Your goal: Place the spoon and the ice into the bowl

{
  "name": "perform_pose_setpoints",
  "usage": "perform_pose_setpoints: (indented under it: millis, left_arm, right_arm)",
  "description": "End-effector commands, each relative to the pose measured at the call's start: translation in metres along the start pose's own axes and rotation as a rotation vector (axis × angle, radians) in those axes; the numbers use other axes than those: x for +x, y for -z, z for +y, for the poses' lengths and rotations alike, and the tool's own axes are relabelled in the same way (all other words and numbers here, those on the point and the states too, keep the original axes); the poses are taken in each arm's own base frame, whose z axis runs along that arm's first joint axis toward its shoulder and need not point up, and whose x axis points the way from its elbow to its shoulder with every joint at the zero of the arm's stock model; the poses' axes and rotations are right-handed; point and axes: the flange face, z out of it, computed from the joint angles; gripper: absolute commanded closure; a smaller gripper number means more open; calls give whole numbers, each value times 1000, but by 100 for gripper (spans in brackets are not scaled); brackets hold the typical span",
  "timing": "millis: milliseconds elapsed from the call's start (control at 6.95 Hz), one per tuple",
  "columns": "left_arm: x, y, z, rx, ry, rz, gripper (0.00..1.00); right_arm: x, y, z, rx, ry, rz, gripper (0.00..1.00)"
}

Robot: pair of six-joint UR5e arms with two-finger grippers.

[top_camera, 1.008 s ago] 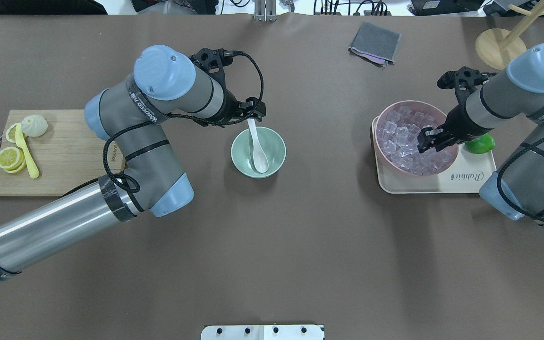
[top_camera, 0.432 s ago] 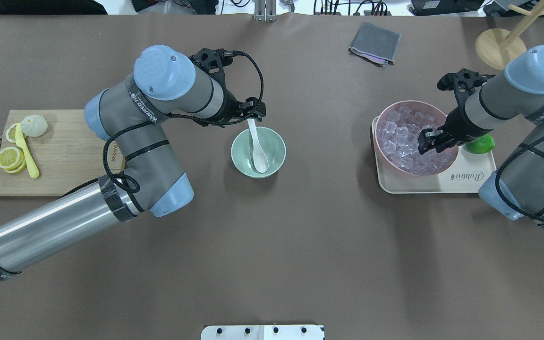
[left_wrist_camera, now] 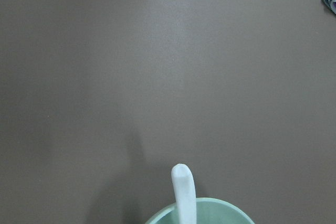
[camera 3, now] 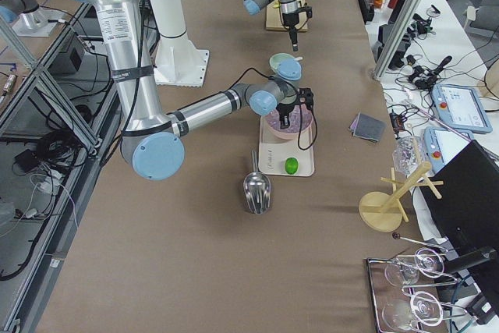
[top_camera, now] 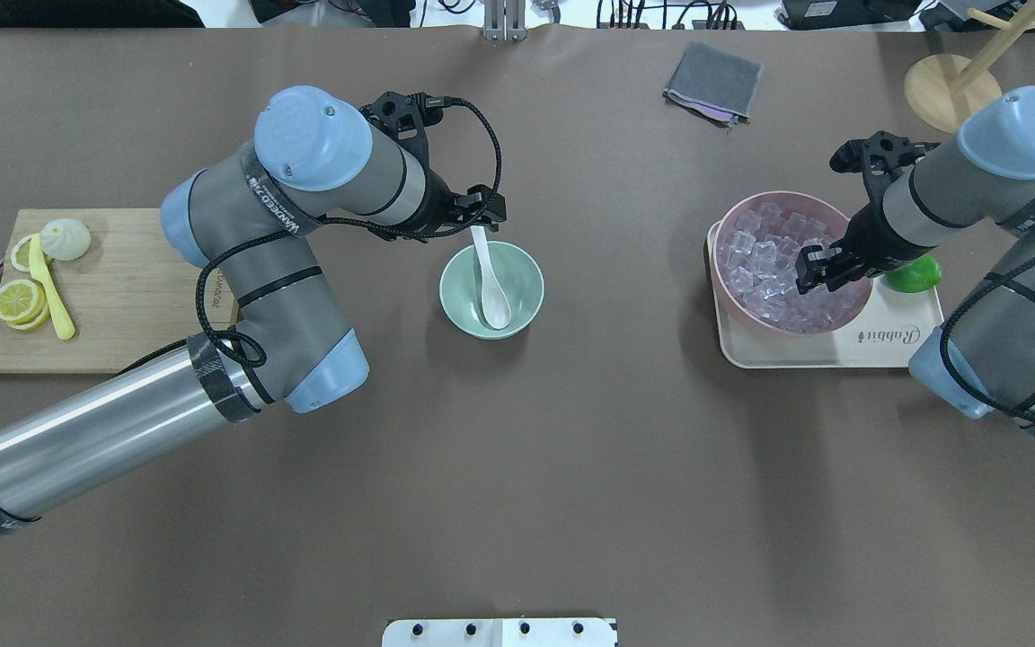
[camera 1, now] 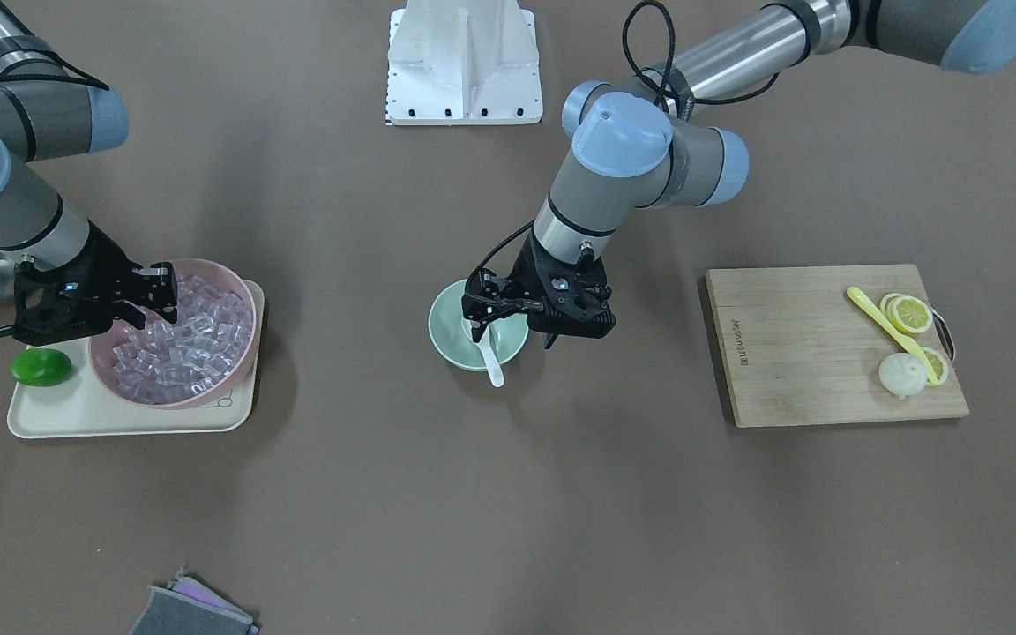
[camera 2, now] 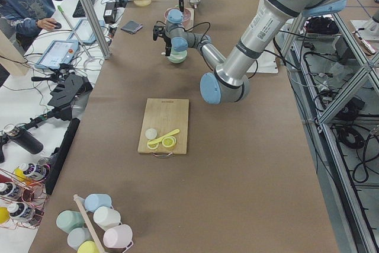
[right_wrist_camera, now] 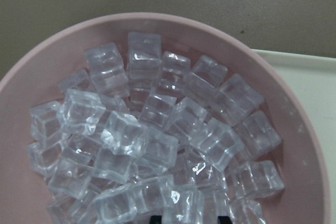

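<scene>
The white spoon [top_camera: 492,296] lies in the mint-green bowl [top_camera: 517,270], scoop down, its handle leaning on the far rim. It also shows in the front view [camera 1: 492,366] and the left wrist view [left_wrist_camera: 185,192]. My left gripper [top_camera: 482,216] hovers just above the handle tip, open and empty. The ice [top_camera: 765,261] is a heap of clear cubes in the pink bowl [top_camera: 782,202]. My right gripper [top_camera: 818,270] is closing, its tips down among the cubes [right_wrist_camera: 157,108] at the bowl's near right side.
The pink bowl stands on a cream tray [top_camera: 886,346] beside a green lime [top_camera: 915,274]. A cutting board [top_camera: 122,296] with lemon slices, a bun and a yellow utensil lies far left. A grey cloth [top_camera: 713,81] and a wooden stand [top_camera: 950,90] are at the back. A metal scoop [camera 3: 257,189] lies near the tray.
The right arm has shifted slightly while its gripper stays over the ice. The left arm, spoon and bowl have not moved.
</scene>
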Motion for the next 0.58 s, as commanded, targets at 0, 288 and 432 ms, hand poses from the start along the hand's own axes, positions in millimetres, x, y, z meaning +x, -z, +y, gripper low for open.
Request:
perform_pose_setpoints:
  millis: [0,288,432]
  left_arm:
    - [0,0,0,0,0,0,2]
    - [-5,-2,1,0,0,0,2]
    - [-9,-3,2,2,-4,10,2]
  right_arm:
    - [-1,-1,0,-2,1,-1,62]
    - [-1,-3,1,-6,1,1,87]
    - [-2,-3,1,-7,2,-1,100]
